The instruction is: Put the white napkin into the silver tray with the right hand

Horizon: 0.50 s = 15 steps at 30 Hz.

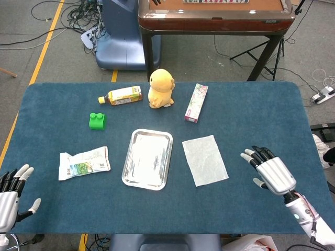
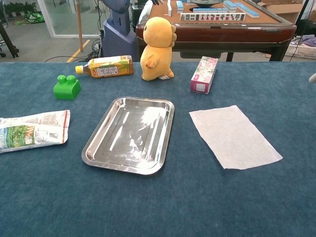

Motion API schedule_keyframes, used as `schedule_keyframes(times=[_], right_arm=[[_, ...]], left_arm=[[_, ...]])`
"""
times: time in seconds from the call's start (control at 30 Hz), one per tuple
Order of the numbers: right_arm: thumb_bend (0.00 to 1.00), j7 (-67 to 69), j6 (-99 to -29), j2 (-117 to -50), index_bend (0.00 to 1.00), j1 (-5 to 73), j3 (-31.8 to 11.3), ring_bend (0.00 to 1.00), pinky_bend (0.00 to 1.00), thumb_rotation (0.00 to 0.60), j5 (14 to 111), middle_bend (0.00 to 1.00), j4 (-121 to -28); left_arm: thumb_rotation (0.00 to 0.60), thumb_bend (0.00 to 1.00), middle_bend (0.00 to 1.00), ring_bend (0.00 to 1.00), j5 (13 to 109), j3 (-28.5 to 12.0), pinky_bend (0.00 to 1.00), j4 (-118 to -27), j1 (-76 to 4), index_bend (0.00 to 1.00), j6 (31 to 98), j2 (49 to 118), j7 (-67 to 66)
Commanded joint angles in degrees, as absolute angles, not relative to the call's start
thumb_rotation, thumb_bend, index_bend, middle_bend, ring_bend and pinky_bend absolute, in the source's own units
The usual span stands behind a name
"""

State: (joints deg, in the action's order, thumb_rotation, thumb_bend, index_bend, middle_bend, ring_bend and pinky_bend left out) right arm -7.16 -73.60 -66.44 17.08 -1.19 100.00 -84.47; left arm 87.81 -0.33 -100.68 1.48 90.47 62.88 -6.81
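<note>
While my right hand (image 1: 272, 175) hovers over tabletop (image 1: 251, 120) right of white napkin (image 1: 204, 160), fingers spread, holding nothing, back of hand up, not touching napkin. Napkin flat on tabletop, just right of silver tray (image 1: 148, 158), apart from it. Left hand (image 1: 9, 196) at near left corner, fingers apart, empty, partly cut off by frame edge. In chest view only pale tip at right edge, too small to identify; I see napkin (image 2: 233, 136) and tray (image 2: 131, 135) clearly there.
</note>
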Motion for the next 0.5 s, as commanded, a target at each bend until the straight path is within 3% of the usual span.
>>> schedule_keyframes(times=[0.03,0.5], right_arm=[[0.07,-5.64,-70.90,-70.47,0.26,19.76,-1.65,0.12,0.22,0.600,99.76,0.22,-80.17],[0.07,-3.01,-67.73,-80.56,0.30,25.22,0.57,0.12,0.22,0.600,102.08,0.24,-66.65]], left_arm=[[0.600,0.25,0.08,0.03,87.62,-0.35,0.00,-100.63,1.66,0.12,90.66,62.88,-6.73],[0.600,0.25,0.08,0.03,87.78,-0.01,0.00,-100.64,2.51,0.12,91.58,62.61,-6.45]])
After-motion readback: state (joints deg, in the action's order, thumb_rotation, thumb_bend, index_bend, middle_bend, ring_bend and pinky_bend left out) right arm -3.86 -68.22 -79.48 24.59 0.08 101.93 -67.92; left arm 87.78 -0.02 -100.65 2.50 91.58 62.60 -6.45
